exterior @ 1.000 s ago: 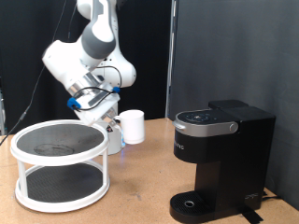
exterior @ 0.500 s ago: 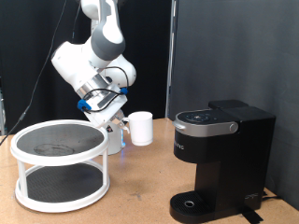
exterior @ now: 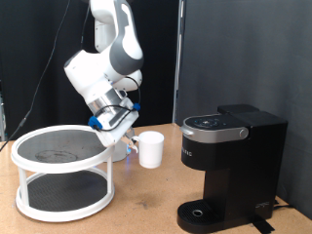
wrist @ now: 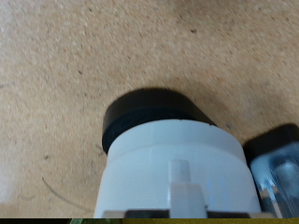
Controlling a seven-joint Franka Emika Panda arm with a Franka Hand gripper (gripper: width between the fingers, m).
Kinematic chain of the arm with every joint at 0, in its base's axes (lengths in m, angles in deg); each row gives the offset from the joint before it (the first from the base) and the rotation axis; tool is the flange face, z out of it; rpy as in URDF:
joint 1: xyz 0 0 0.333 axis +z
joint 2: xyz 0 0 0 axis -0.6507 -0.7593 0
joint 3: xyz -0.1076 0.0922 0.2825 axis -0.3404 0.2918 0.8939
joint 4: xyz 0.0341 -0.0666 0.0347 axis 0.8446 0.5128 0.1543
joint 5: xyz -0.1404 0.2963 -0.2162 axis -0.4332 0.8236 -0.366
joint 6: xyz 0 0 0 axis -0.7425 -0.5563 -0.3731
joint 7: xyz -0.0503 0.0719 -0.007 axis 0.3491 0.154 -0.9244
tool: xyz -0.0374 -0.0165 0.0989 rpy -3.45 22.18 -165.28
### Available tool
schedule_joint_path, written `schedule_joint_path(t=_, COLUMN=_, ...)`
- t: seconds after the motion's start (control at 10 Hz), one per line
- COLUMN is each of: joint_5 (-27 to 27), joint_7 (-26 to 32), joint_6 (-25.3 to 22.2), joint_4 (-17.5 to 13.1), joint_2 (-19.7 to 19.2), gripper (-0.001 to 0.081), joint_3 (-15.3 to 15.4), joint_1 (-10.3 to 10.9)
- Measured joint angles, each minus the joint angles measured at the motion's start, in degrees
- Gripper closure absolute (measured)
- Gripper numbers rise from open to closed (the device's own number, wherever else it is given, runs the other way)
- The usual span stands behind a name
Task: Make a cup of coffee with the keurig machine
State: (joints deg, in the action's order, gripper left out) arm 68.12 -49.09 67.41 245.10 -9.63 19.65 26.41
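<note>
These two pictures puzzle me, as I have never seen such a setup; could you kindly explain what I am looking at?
The white jointed machine is a robot arm, and the part at its end that grips things is its claw. The wider picture comes from a camera standing off to the side. The close-up comes from a camera on the arm's hand, looking along its fingers. In the wider picture the claw holds a white cup above the wooden table. The close-up shows that same cup from behind, filling the lower middle of the picture, with something black partly hidden behind it. At the wider picture's right stands a black coffee machine. At its left stands a white two-level round rack.
</note>
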Motion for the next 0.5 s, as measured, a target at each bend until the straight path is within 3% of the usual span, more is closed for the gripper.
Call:
schedule_joint_path(t=0.3, joint_5=4.87, joint_7=1.97, joint_6=5.91, joint_4=-1.73, joint_2=-6.84, gripper=0.0804, joint_3=2.47, joint_1=1.67)
schedule_joint_path(t=0.5, joint_5=11.47, joint_7=6.76, joint_6=8.25, joint_4=-3.38, joint_2=-10.58, gripper=0.0804, joint_3=3.71, joint_1=2.93)
